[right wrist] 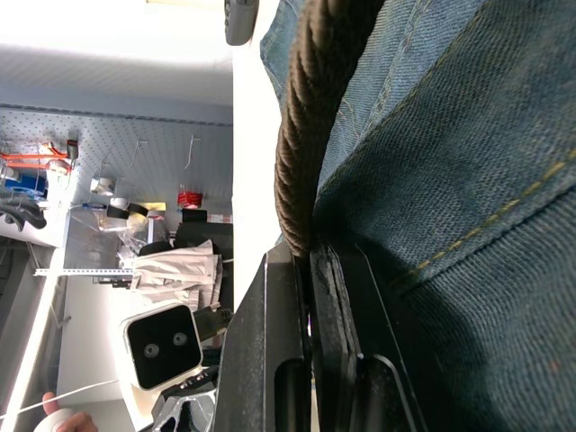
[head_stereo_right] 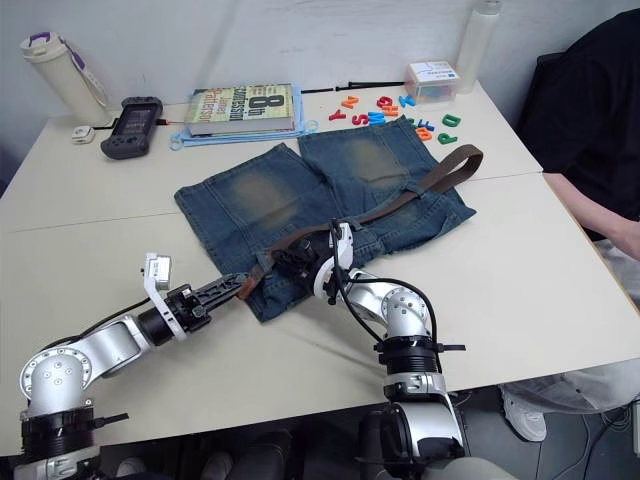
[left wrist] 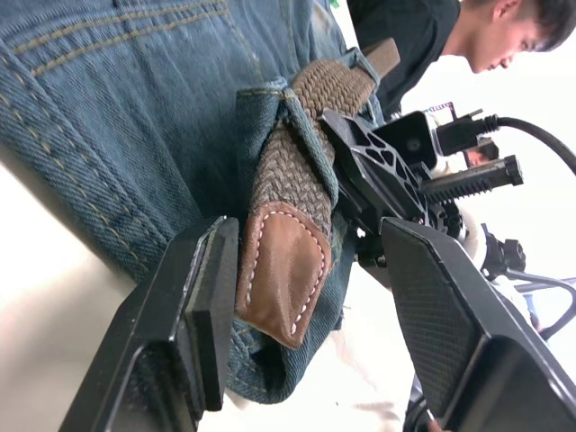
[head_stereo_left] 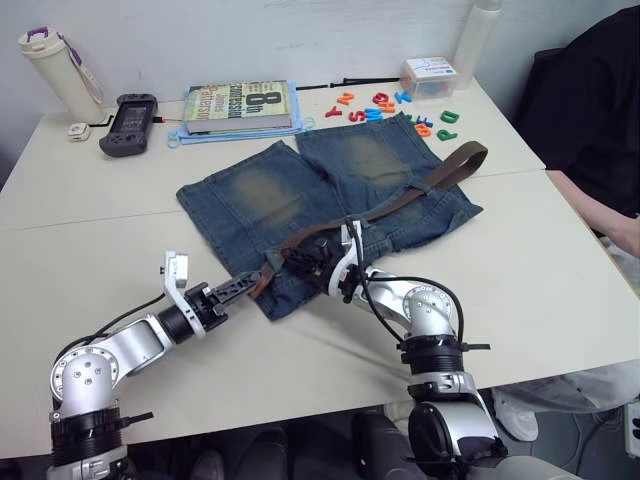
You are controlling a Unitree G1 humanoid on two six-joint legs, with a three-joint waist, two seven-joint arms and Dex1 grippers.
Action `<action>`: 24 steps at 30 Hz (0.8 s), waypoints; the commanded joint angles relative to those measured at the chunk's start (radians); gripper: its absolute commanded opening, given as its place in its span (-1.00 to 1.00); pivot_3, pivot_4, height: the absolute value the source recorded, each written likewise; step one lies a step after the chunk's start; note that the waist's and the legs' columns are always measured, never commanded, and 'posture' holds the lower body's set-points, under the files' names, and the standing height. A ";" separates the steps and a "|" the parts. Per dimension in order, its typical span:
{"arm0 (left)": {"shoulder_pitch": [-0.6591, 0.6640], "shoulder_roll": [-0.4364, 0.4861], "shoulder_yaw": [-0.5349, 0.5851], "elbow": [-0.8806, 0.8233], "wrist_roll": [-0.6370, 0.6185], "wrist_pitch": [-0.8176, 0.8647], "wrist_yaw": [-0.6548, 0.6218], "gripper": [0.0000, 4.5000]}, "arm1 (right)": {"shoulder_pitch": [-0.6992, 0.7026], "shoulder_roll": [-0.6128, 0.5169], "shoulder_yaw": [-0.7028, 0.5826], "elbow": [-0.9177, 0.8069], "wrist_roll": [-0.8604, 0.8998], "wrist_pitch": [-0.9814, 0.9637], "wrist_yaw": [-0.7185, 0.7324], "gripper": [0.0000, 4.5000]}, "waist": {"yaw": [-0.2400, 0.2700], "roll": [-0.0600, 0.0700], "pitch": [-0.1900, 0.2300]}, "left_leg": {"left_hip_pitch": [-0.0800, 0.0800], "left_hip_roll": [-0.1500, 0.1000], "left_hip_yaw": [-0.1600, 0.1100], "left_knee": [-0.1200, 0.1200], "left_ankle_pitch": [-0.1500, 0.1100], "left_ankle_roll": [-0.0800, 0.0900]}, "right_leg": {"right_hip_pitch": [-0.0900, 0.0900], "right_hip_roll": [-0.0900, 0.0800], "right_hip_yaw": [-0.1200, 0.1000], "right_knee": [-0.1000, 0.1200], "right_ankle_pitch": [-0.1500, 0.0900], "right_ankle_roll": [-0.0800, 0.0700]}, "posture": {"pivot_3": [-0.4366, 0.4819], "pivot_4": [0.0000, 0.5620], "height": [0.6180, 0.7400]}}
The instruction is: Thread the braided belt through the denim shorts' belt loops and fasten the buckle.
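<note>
The denim shorts lie flat on the table, waistband toward me. The braided belt runs from a fold at the far right leg across the shorts to the waistband. In the left wrist view it passes through a belt loop, and its tan leather tip sticks out between the two fingers of my left gripper. That gripper is open, with a wide gap on one side of the tip. My right gripper is shut on the belt at the waistband just behind the loop. I cannot make out the buckle.
Along the far edge of the table are a book on a blue folder, a game controller, a white bottle, coloured magnetic letters and a small plastic box. A person sits at the right side.
</note>
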 commanded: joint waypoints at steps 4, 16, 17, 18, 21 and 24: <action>-0.047 0.029 -0.044 0.052 0.087 -0.037 -0.097 0.25 | -0.033 0.080 -0.003 -0.055 0.053 0.021 -0.004 -1.00 | 0.000 0.000 0.000 | 0.000 0.000 0.000 0.000 0.000 0.000 | 0.000 0.000 0.000 0.000 0.000 0.000 | -0.05 -0.47 1.00; -0.142 0.202 -0.141 0.099 0.228 -0.035 -0.396 0.25 | -0.063 0.066 -0.025 -0.067 0.143 0.048 -0.037 -1.00 | -0.002 0.001 0.000 | 0.000 0.000 0.000 -0.001 0.000 0.000 | 0.000 0.000 0.000 -0.001 0.000 0.000 | -0.05 -0.47 1.00; -0.145 0.215 -0.148 0.106 0.237 -0.031 -0.421 0.25 | -0.066 0.065 -0.027 -0.062 0.146 0.047 -0.038 -1.00 | -0.002 0.001 0.001 | 0.000 0.000 0.000 -0.001 0.000 0.000 | 0.000 0.000 0.000 -0.001 0.000 0.000 | -0.05 -0.47 1.00; -0.147 0.226 -0.156 0.113 0.247 -0.029 -0.443 0.25 | -0.068 0.063 -0.029 -0.060 0.149 0.045 -0.038 -1.00 | -0.002 0.001 0.001 | 0.000 0.000 0.000 -0.002 0.000 0.000 | -0.001 0.000 0.000 -0.001 0.000 0.000 | -0.05 -0.47 1.00; -0.154 0.245 -0.167 0.147 0.291 -0.045 -0.479 0.25 | -0.069 0.062 -0.029 -0.058 0.153 0.043 -0.038 -1.00 | -0.003 0.001 0.001 | 0.000 0.000 0.000 -0.002 0.000 0.000 | -0.001 0.000 0.000 -0.002 0.000 0.000 | -0.05 -0.47 1.00; -0.198 0.256 -0.165 0.259 0.367 -0.105 -0.511 0.25 | -0.064 0.060 -0.029 -0.063 0.152 0.044 -0.039 -1.00 | -0.001 0.001 0.001 | 0.000 0.000 0.000 -0.002 0.000 0.000 | 0.000 0.000 0.000 -0.002 0.000 0.000 | -0.05 -0.47 1.00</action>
